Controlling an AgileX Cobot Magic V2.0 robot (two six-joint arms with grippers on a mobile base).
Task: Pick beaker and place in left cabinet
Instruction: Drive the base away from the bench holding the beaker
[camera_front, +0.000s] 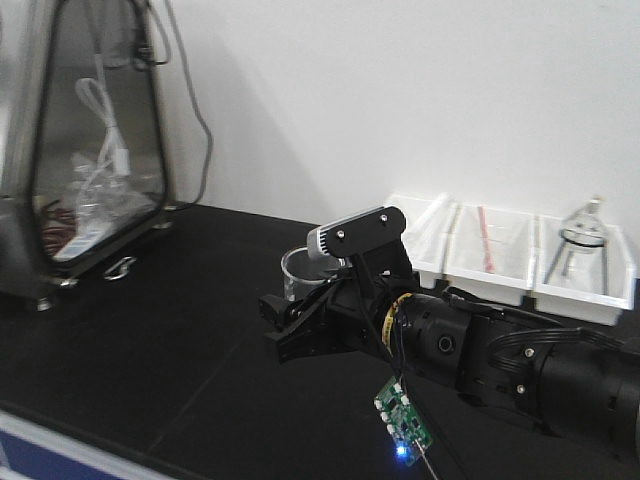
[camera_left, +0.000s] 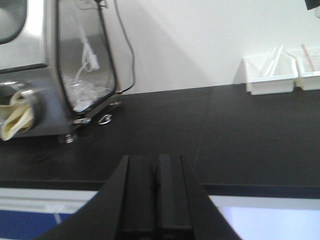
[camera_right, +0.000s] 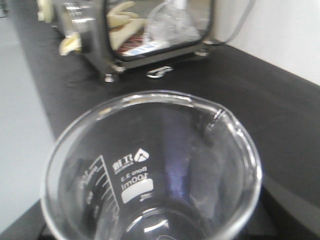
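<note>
Your R gripper (camera_front: 282, 325) is at the empty 100ml beaker (camera_right: 150, 170); can't tell if it's gripping. L gripper (camera_left: 152, 200) clenched, fingers together, by counter (camera_left: 225, 135) edge.

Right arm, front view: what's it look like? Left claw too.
Right arm: black cylindrical segments, black cable bundles, a yellow band at the wrist. A silver-and-black camera sits on a bracket above the black claw; a green circuit board with a blue light hangs underneath. Left claw: two flat black fingers.

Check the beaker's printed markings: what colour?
White, on the clear glass of the beaker. Shows best in the right wrist view.
</note>
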